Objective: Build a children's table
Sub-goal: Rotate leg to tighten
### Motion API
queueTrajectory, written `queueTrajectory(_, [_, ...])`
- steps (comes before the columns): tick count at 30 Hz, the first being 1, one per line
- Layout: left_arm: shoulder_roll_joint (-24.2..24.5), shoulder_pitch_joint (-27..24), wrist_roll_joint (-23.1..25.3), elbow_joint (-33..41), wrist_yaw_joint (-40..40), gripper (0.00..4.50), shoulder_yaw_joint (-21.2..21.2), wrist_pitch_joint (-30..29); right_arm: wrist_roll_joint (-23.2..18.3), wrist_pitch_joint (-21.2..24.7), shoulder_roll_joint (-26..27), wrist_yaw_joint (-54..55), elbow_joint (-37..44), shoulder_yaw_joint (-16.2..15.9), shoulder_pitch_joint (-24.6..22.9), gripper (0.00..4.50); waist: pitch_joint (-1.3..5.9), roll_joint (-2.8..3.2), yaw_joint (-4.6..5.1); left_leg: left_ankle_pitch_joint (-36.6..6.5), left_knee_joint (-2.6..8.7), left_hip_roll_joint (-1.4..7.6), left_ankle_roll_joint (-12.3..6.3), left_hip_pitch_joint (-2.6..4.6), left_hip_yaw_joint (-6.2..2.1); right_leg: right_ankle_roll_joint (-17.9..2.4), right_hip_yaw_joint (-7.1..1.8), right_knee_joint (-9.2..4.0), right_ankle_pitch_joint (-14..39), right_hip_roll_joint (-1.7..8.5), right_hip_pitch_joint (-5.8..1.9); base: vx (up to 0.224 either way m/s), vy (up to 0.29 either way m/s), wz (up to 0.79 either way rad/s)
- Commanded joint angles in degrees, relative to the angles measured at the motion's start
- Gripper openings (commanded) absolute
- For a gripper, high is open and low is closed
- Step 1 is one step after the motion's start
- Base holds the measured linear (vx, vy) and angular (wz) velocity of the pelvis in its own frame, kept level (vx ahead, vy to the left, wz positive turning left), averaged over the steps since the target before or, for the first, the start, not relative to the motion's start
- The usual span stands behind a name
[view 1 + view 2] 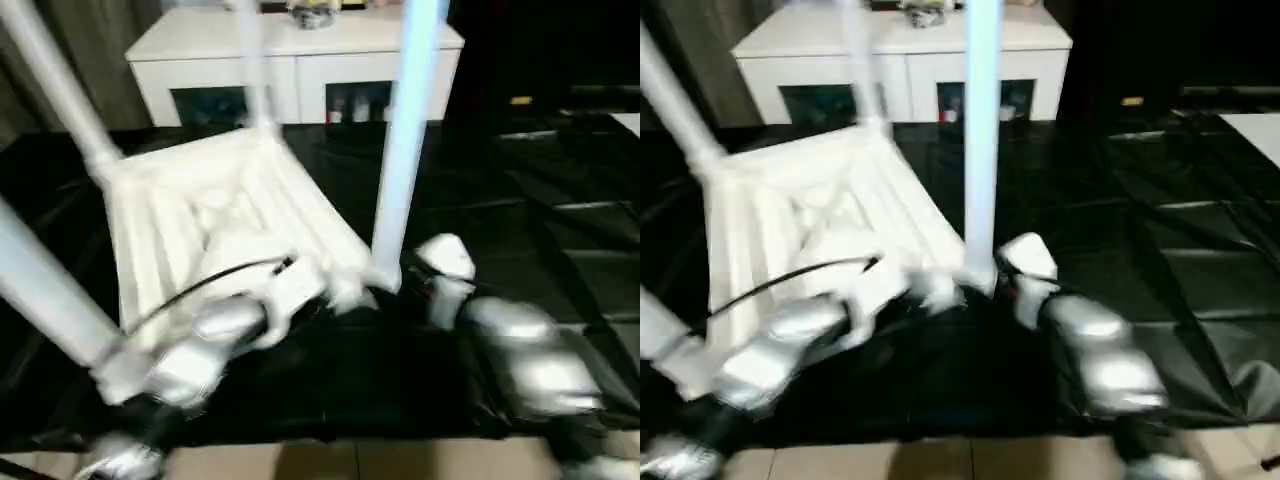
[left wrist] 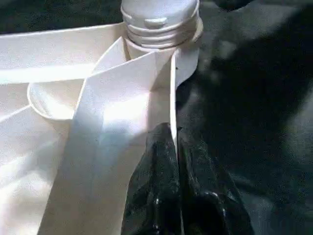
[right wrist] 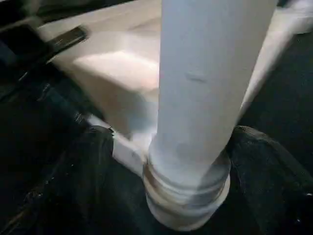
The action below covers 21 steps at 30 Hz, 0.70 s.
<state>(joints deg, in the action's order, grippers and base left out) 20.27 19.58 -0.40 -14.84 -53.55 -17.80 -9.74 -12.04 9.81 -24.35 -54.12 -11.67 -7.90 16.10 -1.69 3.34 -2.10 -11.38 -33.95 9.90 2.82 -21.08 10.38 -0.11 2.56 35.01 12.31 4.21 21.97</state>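
- The left end effector (image 2: 171,196) is pinched shut on the rim of the tabletop (image 1: 215,215), just beside a corner socket.
- The right end effector (image 3: 166,161) has its two fingers either side of the nearest leg (image 1: 405,140) at its base; whether they press it cannot be told.
- The tabletop lies upside down on the black floor sheet (image 1: 540,200), legs pointing up.
- That leg's long axis stands upright, and the right arm is the nearer one.

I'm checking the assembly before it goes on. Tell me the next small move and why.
Probably close the right gripper on the leg between its fingers. That leg already stands upright in the corner socket of the upturned tabletop, the gripper's black fingers stand spread on either side of it, and the left gripper is shut on the tabletop's edge, steadying it.
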Motion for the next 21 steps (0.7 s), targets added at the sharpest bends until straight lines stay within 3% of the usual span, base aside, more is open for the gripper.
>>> queueTrajectory(1, [0.29, -1.1, -2.76, 0.14, -4.2, 0.0, -0.9, 1.3, 0.29, -0.78, -0.95, -3.8, 0.23, -1.79, 0.16, 3.94, 2.52, -1.18, -0.06, -10.32, 3.97, 3.27, -5.84, 0.32, -1.17, -13.4, -2.33, -4.26, 6.97, 3.89, -2.08, 0.0, 0.0, 0.0])
queueTrajectory(14, [2.42, -0.68, -3.39, -1.12, -7.5, 0.0, -0.22, 2.62, 3.82, -2.94, -0.76, -2.6, -5.25, -3.46, 3.99, 3.94, 2.64, -1.24, -0.17, -8.59, 3.79, 3.26, -5.46, 0.47, -1.02, -14.41, -2.33, -3.93, 5.12, 3.9, -2.08, 0.0, 0.0, 0.0])
queueTrajectory(21, [2.3, -0.86, -3.42, -1.03, -7.63, 0.0, -0.21, 2.61, 3.85, -3.49, 0.45, -2.68, -7.32, -3.87, 5.38, 3.38, 2.69, -1.37, -0.28, -7.9, 3.75, 3.27, -5.98, 0.39, -1.0, -14.61, -2.27, -3.74, 4.22, 3.94, -2.17, 0.0, 0.0, 0.0])
